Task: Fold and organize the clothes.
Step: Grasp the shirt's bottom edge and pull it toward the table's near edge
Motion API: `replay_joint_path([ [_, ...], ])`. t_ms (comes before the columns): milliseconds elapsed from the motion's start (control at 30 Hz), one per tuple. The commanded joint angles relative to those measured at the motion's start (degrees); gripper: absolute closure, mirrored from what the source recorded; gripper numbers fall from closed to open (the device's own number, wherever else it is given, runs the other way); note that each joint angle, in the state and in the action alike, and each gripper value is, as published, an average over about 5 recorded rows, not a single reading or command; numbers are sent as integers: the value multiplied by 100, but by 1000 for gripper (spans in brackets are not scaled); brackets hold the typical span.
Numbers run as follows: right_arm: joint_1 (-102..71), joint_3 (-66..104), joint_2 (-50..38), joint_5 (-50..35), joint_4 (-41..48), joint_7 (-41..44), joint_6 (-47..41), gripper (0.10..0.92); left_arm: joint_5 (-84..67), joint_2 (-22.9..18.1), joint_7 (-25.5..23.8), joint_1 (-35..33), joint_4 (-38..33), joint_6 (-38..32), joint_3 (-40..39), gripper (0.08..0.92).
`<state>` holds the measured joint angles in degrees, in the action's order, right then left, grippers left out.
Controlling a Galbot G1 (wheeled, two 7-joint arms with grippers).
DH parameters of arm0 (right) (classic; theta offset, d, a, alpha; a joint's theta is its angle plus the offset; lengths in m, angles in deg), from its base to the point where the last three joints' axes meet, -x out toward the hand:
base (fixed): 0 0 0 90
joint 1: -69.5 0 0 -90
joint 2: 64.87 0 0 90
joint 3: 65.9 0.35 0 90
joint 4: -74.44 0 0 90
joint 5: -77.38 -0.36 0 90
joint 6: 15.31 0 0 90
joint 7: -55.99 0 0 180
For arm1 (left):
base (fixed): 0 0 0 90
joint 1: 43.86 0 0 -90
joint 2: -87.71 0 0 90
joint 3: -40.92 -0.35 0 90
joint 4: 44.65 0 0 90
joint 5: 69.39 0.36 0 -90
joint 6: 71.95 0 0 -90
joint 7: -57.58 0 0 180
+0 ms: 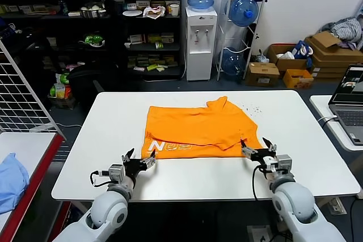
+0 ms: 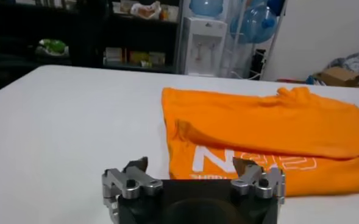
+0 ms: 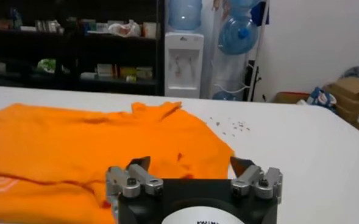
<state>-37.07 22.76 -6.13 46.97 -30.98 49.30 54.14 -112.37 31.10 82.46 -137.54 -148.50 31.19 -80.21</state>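
The left hand (image 1: 139, 163) is seen with its fingers spread wide and nothing between them, poised just off the near left corner of the shirt (image 1: 198, 128). The right hand (image 1: 259, 152) is likewise spread wide and empty, at the near right corner, just beside the cloth and not gripping it. In both wrist views the fingertips stand apart, one seen against the orange cloth and the other against or beside bare worktop.

The shirt lies in the middle of the worktop, already folded once — a far layer is laid over the near one, with white lettering (image 1: 170, 146) showing along the near strip and a sleeve or collar bump at the far right. The upper layer's near edge runs aslant and is a little rumpled toward the right.

The step in hand is judged to be a fresh fold. It would be done well if both hands were set on matching corners at the same depth, both layers caught together, and the cloth lifted evenly — otherwise the slanted layer may slide and the fold come out skewed. The hem should be pinched near its edge, not bunched.

A blue cloth (image 1: 11, 182) lies on another surface at the far left, well apart.
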Motion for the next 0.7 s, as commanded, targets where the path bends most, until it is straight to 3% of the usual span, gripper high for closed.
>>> replay_joint_path([
  [33,-461,490,-301,-352,245,488,99,107,-239,15,-26,-190,-68,25,1,90],
  [567,181,175,-136,-481,758,547,-19,104,-215,-133,-100,180,443,17,1,79],
  [700,280,113,-101,-479,750,544,-19,145,-206,-134,-100,189,457,10,-8,79],
])
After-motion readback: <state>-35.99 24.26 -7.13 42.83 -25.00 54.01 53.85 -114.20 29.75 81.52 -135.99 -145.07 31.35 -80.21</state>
